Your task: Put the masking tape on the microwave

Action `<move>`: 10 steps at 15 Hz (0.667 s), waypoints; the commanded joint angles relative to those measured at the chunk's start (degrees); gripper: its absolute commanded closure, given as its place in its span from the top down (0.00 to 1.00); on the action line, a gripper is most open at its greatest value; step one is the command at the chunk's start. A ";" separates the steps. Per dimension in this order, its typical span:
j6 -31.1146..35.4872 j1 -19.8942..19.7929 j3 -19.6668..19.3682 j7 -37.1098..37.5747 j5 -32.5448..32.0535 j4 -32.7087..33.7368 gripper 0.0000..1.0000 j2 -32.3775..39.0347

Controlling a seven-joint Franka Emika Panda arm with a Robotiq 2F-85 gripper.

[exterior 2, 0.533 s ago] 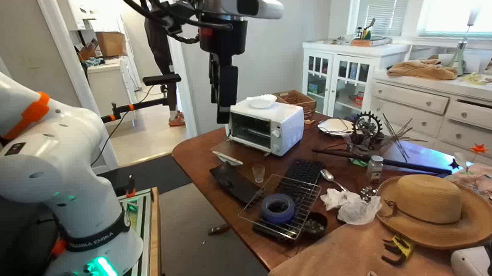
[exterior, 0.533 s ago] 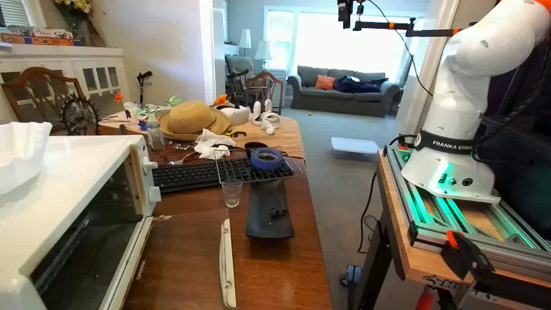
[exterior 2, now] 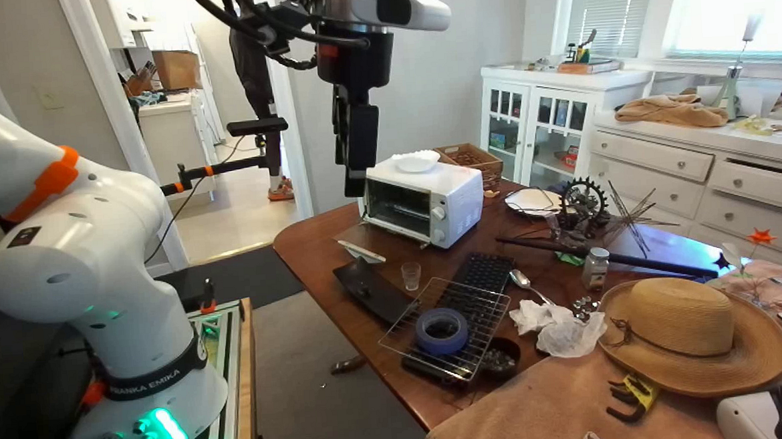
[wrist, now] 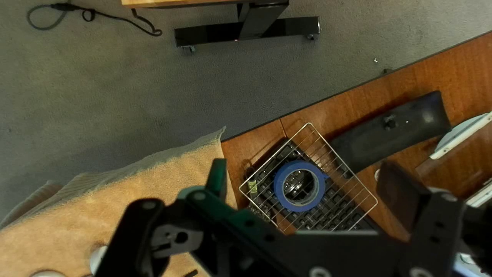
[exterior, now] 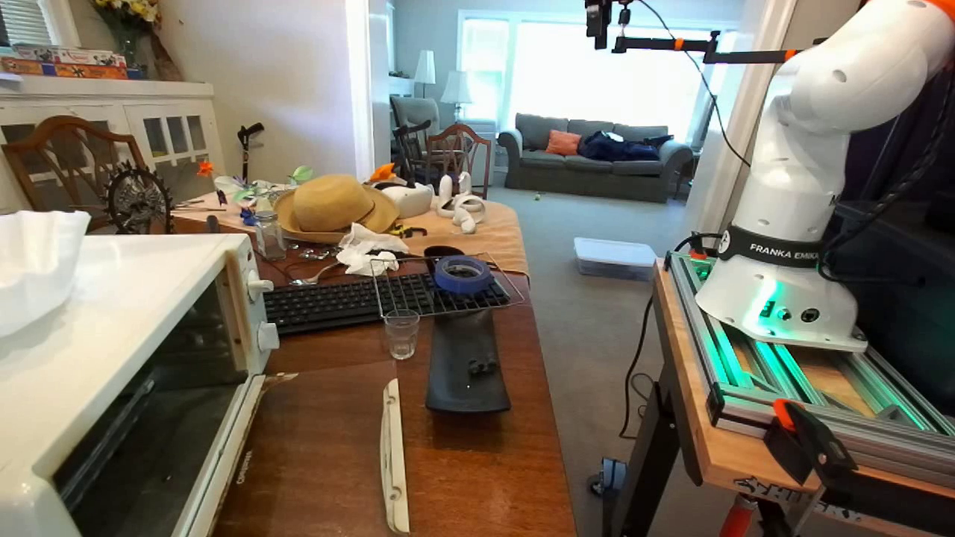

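The masking tape, a blue ring, lies flat on a wire rack over a keyboard. It shows in both exterior views and in the wrist view. The microwave, a white box with dark glass, stands on the table in both exterior views. Its door is folded down open, and a white bowl sits on its top. My gripper hangs fingers down, high above the table. In the wrist view, its fingers are wide apart and empty, and the tape appears between them, well below.
The wire rack rests on the keyboard. A dark oblong tray and a clear glass stand between rack and microwave. The lowered door's handle juts toward the tray. A straw hat and crumpled white tissue lie beyond.
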 commanded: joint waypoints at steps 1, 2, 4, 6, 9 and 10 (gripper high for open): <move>0.61 -0.37 0.39 0.47 0.15 -0.22 1.00 0.34; 2.48 -0.88 0.69 2.58 0.49 -0.82 1.00 0.86; 6.22 -1.39 0.93 5.73 1.06 -2.10 1.00 2.25; 11.92 -2.10 1.24 9.19 1.21 -3.81 1.00 3.99; 20.67 -3.10 2.12 14.66 0.98 -6.04 1.00 9.20; 23.57 -3.21 2.68 16.46 0.82 -6.41 1.00 12.15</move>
